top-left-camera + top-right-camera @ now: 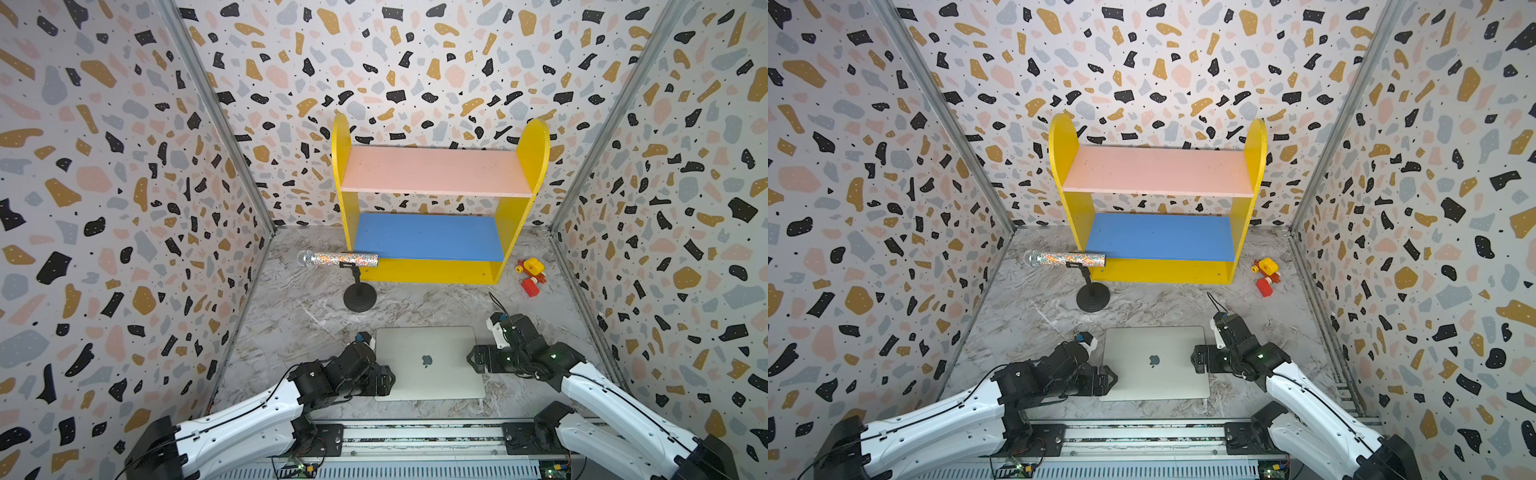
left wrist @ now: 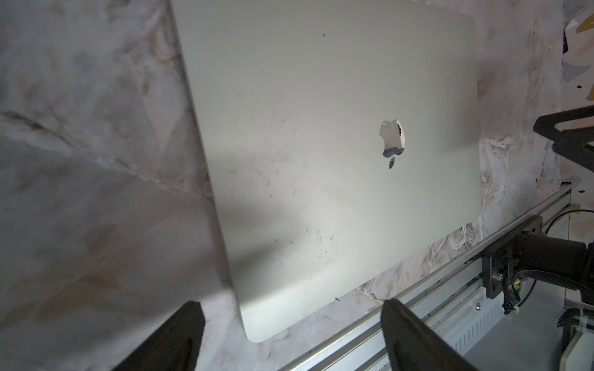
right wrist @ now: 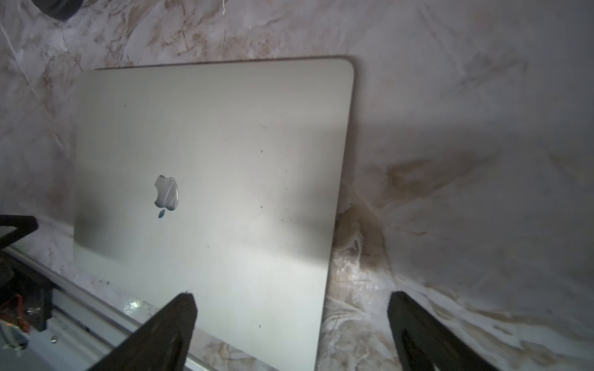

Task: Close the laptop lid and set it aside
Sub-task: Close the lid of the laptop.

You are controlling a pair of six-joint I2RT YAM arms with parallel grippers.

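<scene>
Both pincers released, flanking the shut laptop.

The left gripper (image 2: 291, 306) hangs over the laptop's near left corner, jaws spread and empty; the right gripper (image 3: 291, 297) gapes likewise across the right edge. The laptop (image 1: 430, 374) lies flat on the marble table (image 1: 299, 316) beside the front rail (image 1: 415, 432), the laptop lid (image 1: 428, 345) down, logo up. Likely risks: the thin slab sits flush, so fingers may skid off its edge. An uneven lift could tip it or let the lid swing open. A push away could topple the microphone stand (image 1: 359, 295).
</scene>
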